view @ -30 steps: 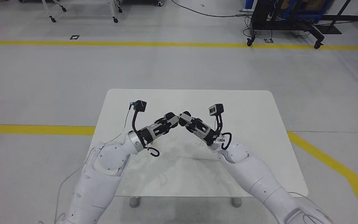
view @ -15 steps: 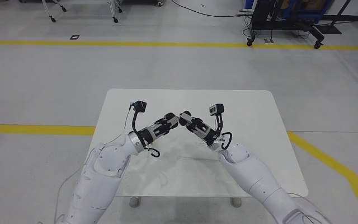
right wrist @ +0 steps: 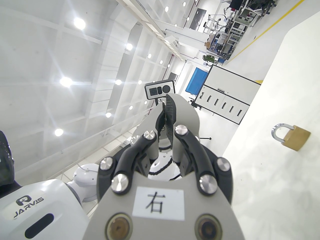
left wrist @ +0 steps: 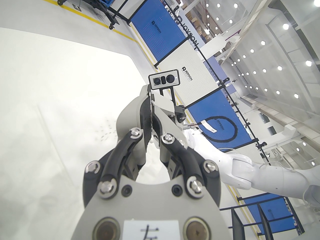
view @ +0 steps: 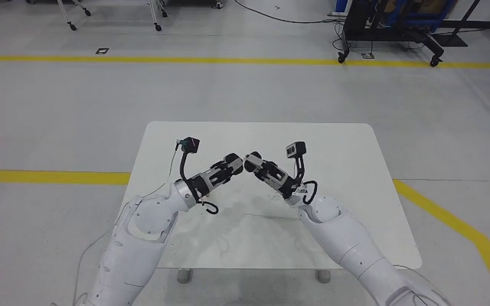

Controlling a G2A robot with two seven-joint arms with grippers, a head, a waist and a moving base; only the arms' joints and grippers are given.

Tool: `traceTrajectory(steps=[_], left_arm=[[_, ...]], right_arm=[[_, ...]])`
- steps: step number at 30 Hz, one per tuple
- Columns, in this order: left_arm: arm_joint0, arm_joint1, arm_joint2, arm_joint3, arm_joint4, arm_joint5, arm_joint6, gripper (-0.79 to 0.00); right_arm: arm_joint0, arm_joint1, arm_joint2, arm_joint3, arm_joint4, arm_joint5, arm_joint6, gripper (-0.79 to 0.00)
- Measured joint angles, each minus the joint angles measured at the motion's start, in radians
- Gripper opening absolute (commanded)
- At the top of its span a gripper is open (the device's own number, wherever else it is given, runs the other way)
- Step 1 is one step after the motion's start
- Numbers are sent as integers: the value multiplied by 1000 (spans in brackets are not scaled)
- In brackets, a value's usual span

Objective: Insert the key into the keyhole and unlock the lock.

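**Supervisor:** Report the jaw state on both arms.

**Operator:** The left jaws are clenched. I read their ribbed pads as pressed face to face. The right jaws are clenched the same way, with their pads together. I cannot tell whether anything thin is pinched between either pair.

**Supervisor:** Give the jaw position.

**Operator:** Both sets are raised over the middle of the bench. The left arm and the right arm angle inward, so the two sets of jaws point at each other tip to tip. I cannot tell whether the tips touch. Just past the left jaws I see the right arm's wrist camera. Just past the right jaws I see the left arm's wrist camera.

**Supervisor:** Locate the padlock.

**Operator:** The padlock lies flat on the bench. It is below the right jaws, off to one side and well apart from their tips. It has a brass body and a silver shackle. I cannot tell whether the shackle is latched.
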Motion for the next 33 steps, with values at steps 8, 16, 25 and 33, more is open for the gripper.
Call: traceTrajectory(steps=[8, 16, 25, 33], left_arm=[[-10, 5, -8, -3, 16, -5, -2, -785], [-9, 4, -8, -3, 15, -5, -2, -785], [-8, 9, -16, -4, -13, -17, -22, -785], [-40, 29, -37, 0, -43, -99, -222, -785]], right_arm=[[-3, -1, 8, -3, -3, 7, 5, 0], [-3, -1, 8, -2, -3, 7, 5, 0], [46, 32, 63, 17, -304, -80, 54, 0], [6, 85, 172, -50, -525, -153, 169, 0]])
